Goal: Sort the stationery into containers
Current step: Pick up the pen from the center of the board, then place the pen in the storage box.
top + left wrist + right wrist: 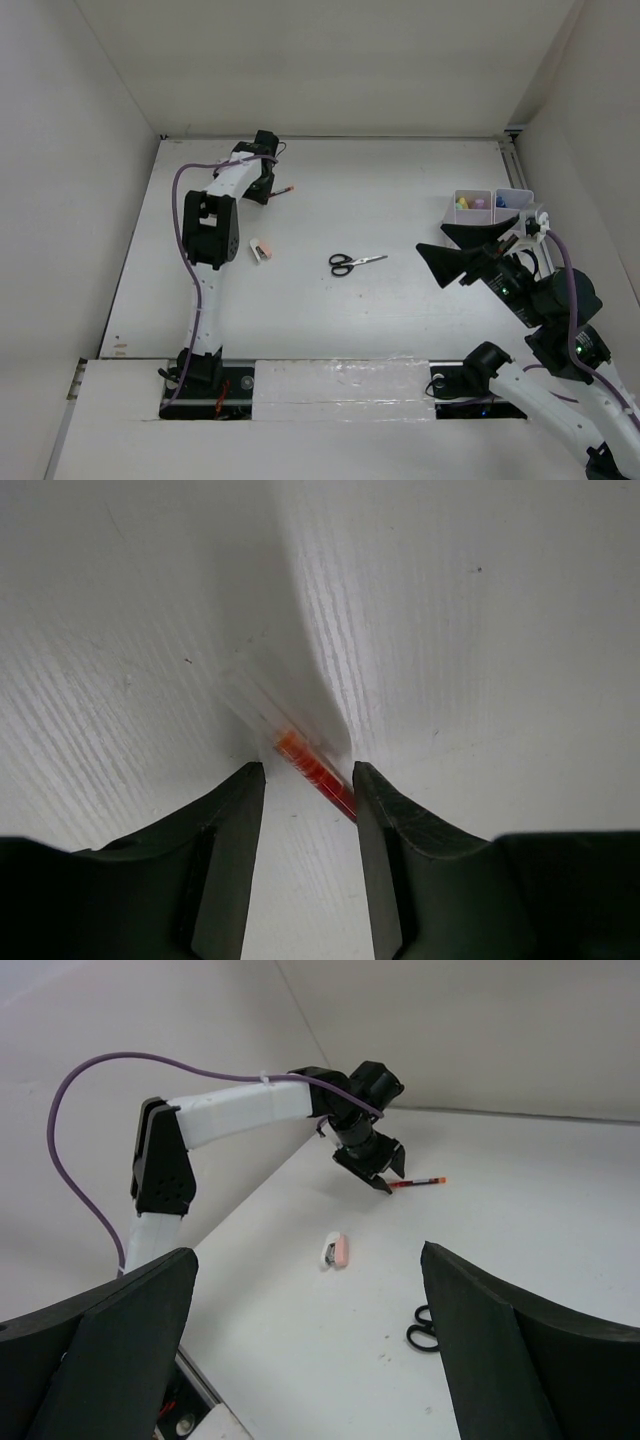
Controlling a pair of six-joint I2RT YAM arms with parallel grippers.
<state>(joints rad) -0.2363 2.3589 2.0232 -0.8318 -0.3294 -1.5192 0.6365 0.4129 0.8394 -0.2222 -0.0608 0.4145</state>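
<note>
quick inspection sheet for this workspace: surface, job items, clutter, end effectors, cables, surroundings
surface: white table, flat, no spills seen
job's things: red pen lies between the left fingers; pink-and-white stapler and scissors loose mid-table; bins at far right already hold markers
clutter: nothing seen
end effectors: left end effector open, straddling the pen; right end effector wide open, holding nothing, close to the bins
cables: a purple cable runs along each arm, clear of the items
surroundings: plain white walls on three sides
</note>
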